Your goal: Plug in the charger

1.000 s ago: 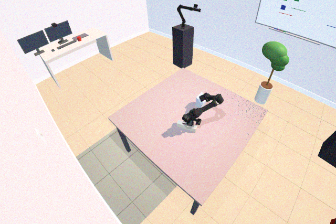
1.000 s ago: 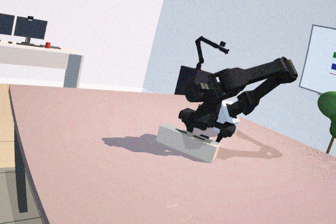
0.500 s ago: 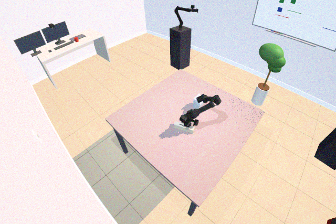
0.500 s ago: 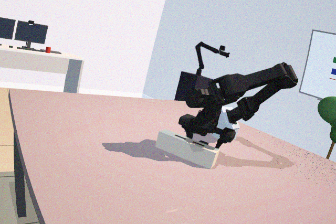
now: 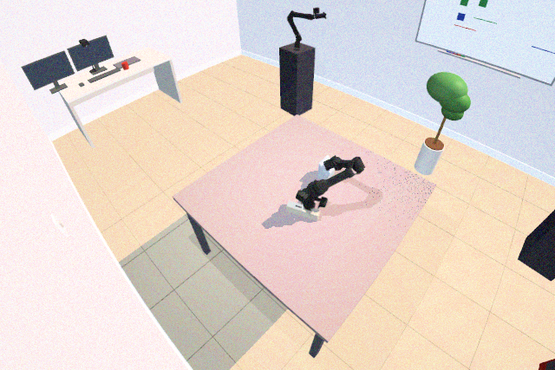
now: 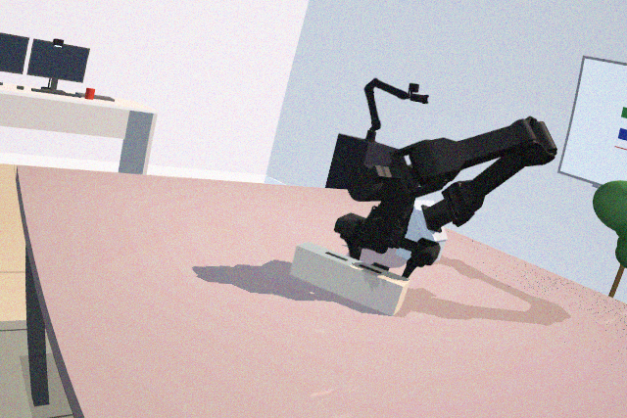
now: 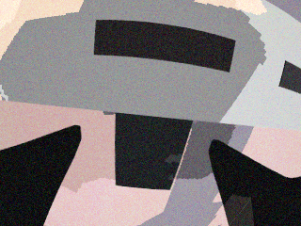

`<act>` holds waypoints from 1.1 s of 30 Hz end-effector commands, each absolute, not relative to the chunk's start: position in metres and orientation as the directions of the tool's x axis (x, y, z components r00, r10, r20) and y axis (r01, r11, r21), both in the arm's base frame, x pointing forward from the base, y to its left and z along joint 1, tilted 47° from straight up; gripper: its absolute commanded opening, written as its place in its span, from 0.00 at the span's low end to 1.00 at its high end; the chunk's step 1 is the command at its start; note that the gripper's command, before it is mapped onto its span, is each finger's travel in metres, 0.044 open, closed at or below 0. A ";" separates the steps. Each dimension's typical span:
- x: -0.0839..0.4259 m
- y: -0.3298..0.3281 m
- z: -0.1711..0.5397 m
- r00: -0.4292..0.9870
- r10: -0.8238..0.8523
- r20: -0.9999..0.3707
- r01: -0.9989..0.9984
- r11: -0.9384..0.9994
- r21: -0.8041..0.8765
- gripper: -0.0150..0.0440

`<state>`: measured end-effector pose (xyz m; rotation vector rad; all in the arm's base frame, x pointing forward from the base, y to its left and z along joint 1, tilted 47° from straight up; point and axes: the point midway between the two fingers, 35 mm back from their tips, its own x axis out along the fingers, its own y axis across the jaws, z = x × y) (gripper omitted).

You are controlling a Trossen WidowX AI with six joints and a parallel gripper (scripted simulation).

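The pale power strip [image 5: 303,212] [image 6: 344,279] [image 7: 47,61] lies on the table, with two dark recesses in its top. In the wrist view one recess [image 7: 165,45] is in full view and the other [image 7: 292,77] is cut by the right edge. A dark block [image 7: 148,153], apparently the charger, shows beyond the strip's edge, between the spread fingers in that view. Its prongs cannot be seen. My gripper [image 5: 312,209] [image 6: 380,266] [image 7: 146,139] is open and holds nothing. It points down over the strip's right part in the exterior view, its fingers low.
A pale blue and white object [image 5: 325,167] [image 6: 417,226] stands behind the gripper, beside the arm, partly hidden. The pink table [image 5: 242,186] [image 6: 202,352] bears all this. A desk, a plant and a dark pedestal [image 5: 297,81] with another arm stand beyond the table.
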<state>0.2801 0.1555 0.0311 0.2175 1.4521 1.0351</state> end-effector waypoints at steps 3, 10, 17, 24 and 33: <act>0.274 0.153 0.029 -0.206 0.683 -0.700 -0.443 0.573 0.690 1.00; 0.267 0.149 0.027 -0.207 0.683 -0.700 -0.443 0.573 0.690 1.00; 0.260 0.146 0.025 -0.207 0.683 -0.700 -0.443 0.573 0.690 1.00; 0.253 0.142 0.023 -0.207 0.683 -0.701 -0.442 0.573 0.690 1.00; 0.243 0.138 0.021 -0.208 0.683 -0.701 -0.442 0.573 0.690 1.00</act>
